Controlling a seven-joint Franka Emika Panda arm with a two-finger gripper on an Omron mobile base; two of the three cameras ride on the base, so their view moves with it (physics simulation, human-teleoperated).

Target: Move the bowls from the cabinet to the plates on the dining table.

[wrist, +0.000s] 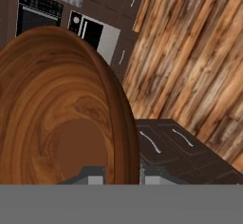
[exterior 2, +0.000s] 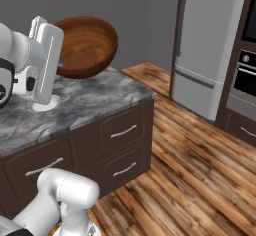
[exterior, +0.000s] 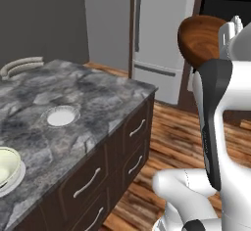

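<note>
Gripper (wrist: 122,174) sat clamped on wooden bowl (exterior 2: 86,46) rim, bowl aloft beside dining table (exterior: 93,103) corner. You needed slow carry, rim level, centred over empty plate (exterior: 61,116); green bowl (exterior: 6,169) already plated.

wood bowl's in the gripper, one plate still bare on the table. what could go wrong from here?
1. The gripper pinches only the wooden bowl rim; held tilted, it could slip or swing in transit.
2. The bowl looks wider than the empty plate, so it may land off-centre.
3. The green bowl sits nearby; a low approach might clip it.
</note>
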